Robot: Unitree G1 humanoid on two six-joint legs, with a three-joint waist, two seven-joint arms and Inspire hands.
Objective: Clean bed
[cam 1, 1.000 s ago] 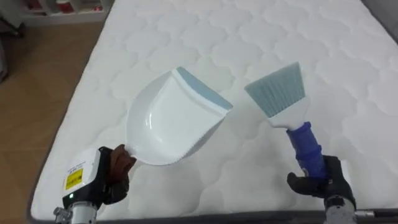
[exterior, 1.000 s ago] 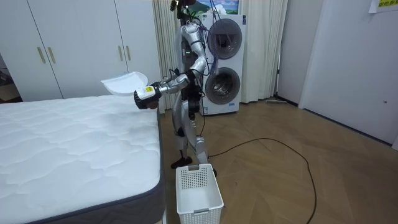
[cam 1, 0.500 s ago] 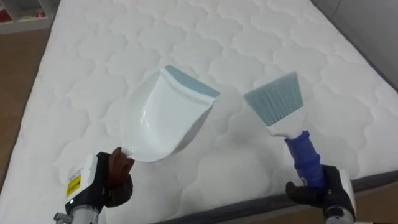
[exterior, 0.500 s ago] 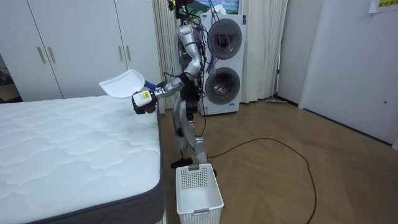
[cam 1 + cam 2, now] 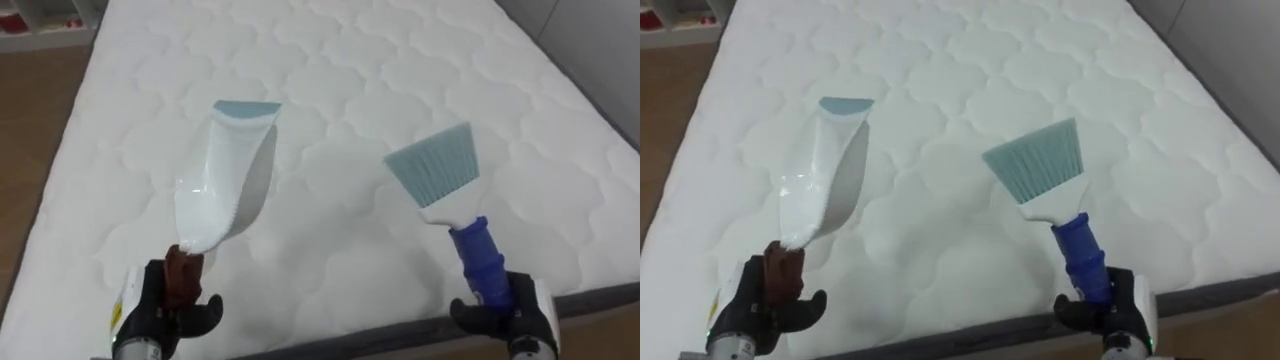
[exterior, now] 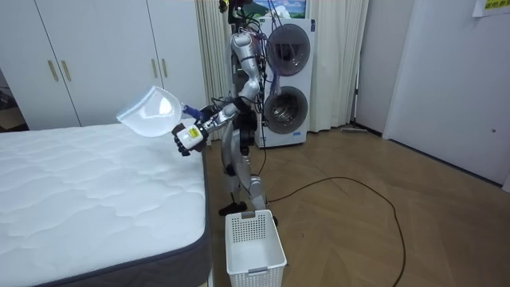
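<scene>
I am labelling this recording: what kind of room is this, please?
Probably a bedroom in a home: a bare quilted mattress, white wardrobe doors behind it, and stacked laundry machines.

Above the black left hand (image 5: 162, 318), the glossy white plastic dustpan (image 5: 225, 190) has a pale blue lip and a reddish-brown handle. Above the black right hand (image 5: 490, 320), the plastic hand brush (image 5: 450, 200) shows a deep blue handle, white head and pale teal bristles. Beyond both hands the white quilted mattress (image 5: 350, 70) carries a stitched scalloped pattern; brown wooden floor (image 5: 30, 150) lies left of the left hand.
</scene>
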